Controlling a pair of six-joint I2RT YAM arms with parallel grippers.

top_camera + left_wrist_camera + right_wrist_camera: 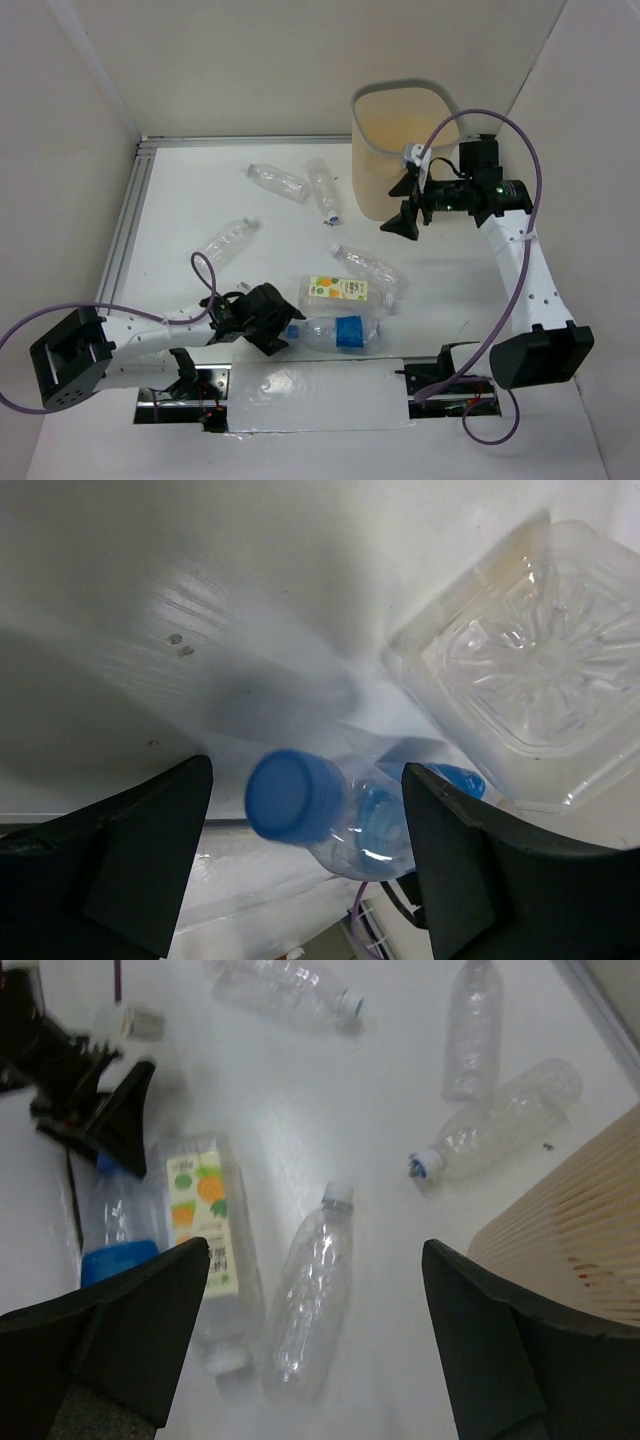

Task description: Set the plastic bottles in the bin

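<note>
**Observer:** Left arm, pose?

**Arms:** Stretched low and forward over the table (pixel 200 200), forearm nearly level. My left gripper (pixel 305 777) has its jaws spread wide.

**Observer:** Anything between them?

**Arms:** The blue cap (pixel 295 795) of the blue-labelled bottle (pixel 337 332). The bottle lies on its side, body pointing away from my palm. There is a gap on each side of the cap, and neither finger (pixel 140 850) touches it. Just past the other finger sits the square clear base of the orange-and-green labelled bottle (pixel 530 670), seen end on.

**Observer:** Right arm?

**Arms:** Raised, elbow bent, wrist tipped down toward the table. My right gripper (pixel 315 1252) hangs in the air, jaws wide, nothing held.

**Observer:** Containers?

**Arms:** The bin (pixel 362 150) stands upright just beside the right jaws. Only its beige inside shows from above, so I cannot tell the contents.

**Observer:** The other bottles?

**Arms:** All are on the table, outside the bin.
- A bare bottle (pixel 312 1300) lies under the right jaws' gap.
- A second bare bottle (pixel 500 1120) lies ahead of the jaws, near the bin wall.
- A third bare bottle (pixel 470 1030) lies beside the second.
- A fourth bare bottle (pixel 285 985) lies farther off.
</note>
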